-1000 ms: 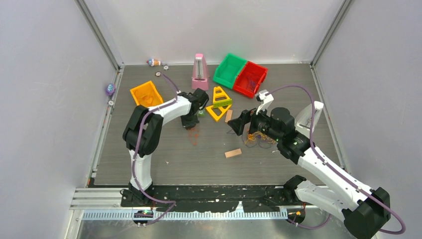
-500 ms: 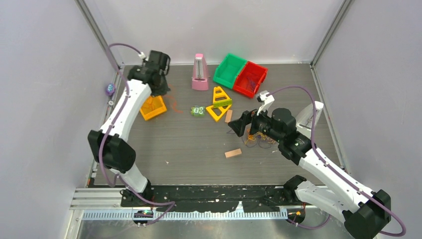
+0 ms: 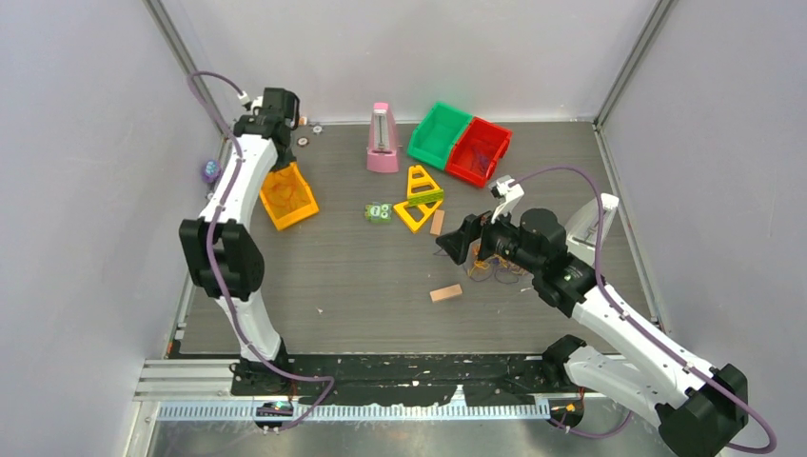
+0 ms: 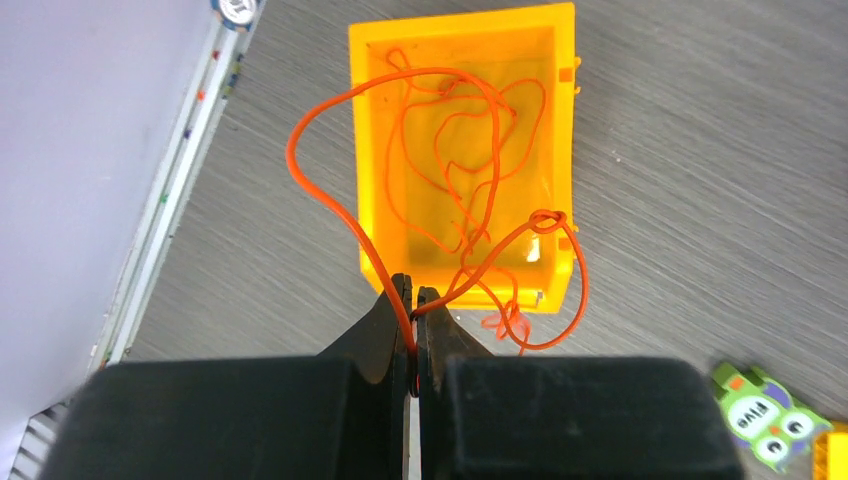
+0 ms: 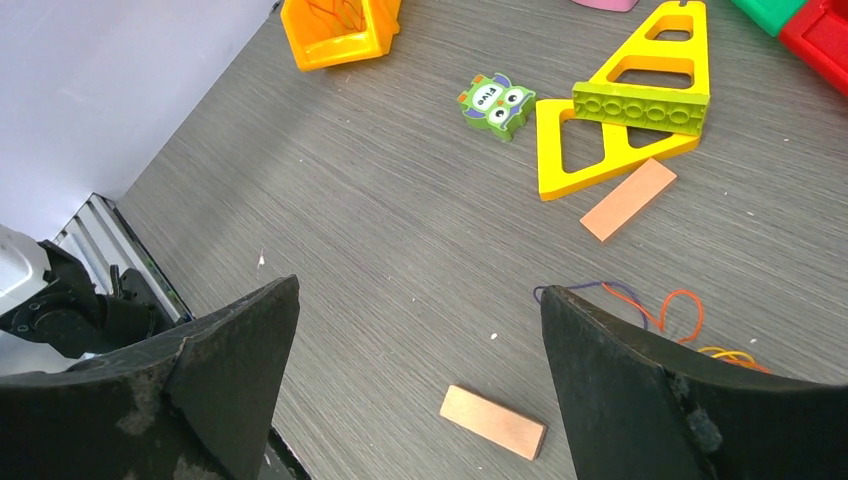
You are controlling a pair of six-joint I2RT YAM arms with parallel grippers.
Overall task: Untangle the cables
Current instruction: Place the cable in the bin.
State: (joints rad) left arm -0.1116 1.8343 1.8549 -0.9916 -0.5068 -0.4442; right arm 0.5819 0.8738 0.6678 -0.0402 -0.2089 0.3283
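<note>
left hand (image 4: pixel 413 300) pinching orange-red cable (image 4: pixel 330 200) over orange bin (image 4: pixel 566 150) | right hand (image 5: pixel 418 300) spread wide, gripping nothing

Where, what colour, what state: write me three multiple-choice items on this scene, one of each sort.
1. In the top view the orange bin sits on the table's:
A. centre
B. left side
C. right side

2. The cable pinched in the left gripper is:
A. yellow
B. purple
C. orange-red

3. The right gripper is:
A. open and empty
B. shut on a cable
C. shut and empty

Answers:
1 B: the bin lies next to the left arm, near the left wall.
2 C: the left wrist view shows an orange-red strand running from the shut fingers into the bin.
3 A: the right wrist view shows its fingers wide apart with nothing held between them.
</note>
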